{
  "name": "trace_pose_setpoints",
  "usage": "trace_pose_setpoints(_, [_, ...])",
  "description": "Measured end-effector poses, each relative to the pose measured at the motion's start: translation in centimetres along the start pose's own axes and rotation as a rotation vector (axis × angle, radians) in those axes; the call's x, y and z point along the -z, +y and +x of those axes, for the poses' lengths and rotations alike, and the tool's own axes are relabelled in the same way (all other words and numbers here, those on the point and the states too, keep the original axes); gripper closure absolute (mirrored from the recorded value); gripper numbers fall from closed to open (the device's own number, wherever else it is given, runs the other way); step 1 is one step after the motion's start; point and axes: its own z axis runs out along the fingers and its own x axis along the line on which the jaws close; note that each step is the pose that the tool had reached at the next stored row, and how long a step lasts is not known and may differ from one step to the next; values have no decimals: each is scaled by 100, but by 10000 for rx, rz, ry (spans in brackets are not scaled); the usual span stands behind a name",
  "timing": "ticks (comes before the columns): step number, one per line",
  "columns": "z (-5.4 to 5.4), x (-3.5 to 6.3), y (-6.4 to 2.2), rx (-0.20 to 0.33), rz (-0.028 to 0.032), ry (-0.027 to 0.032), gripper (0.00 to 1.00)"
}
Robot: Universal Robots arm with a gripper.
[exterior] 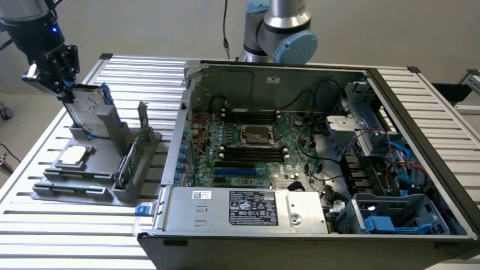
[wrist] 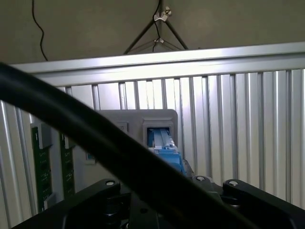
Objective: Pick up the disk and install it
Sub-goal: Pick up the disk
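Observation:
The disk is a silver-grey drive with blue rails. It stands tilted in the grey holder on the slatted table, at the exterior view's left. My gripper comes down from the upper left, and its fingers clamp the disk's top end. In the wrist view, the blue-railed edge of the disk runs away from the camera towards the holder. Whether the disk's lower end still rests in its slot is hidden.
An open computer case lies to the exterior view's right of the holder, with a blue drive cage in its near right corner. The holder also carries a small square chip and a thin green card. A black cable crosses the wrist view.

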Motion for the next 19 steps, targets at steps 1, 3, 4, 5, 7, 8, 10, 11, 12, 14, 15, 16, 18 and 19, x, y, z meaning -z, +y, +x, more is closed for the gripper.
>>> trace_pose_setpoints(1, [0,0,0,0,5,0,67])
trace_pose_setpoints(3, [0,0,2,0,14,-1,67])
trace_pose_setpoints(4, [0,0,2,0,17,-1,67])
trace_pose_setpoints(5, [0,0,2,0,19,-1,67])
trace_pose_setpoints(7, [0,0,3,-1,22,-2,67])
trace_pose_setpoints(8, [0,0,3,-1,23,-2,67])
trace_pose_setpoints(10, [1,0,3,0,29,-2,67])
trace_pose_setpoints(11, [1,0,4,0,35,-2,67])
trace_pose_setpoints(12, [1,0,5,-1,43,-3,67])
trace_pose_setpoints(14, [1,0,7,-1,57,-4,67])
trace_pose_setpoints(15, [1,0,8,-1,65,-5,67])
trace_pose_setpoints(16, [1,0,9,-1,73,-6,67])
trace_pose_setpoints(18, [1,0,9,-1,82,-7,67])
trace_pose_setpoints(19, [1,0,10,-1,84,-7,67])
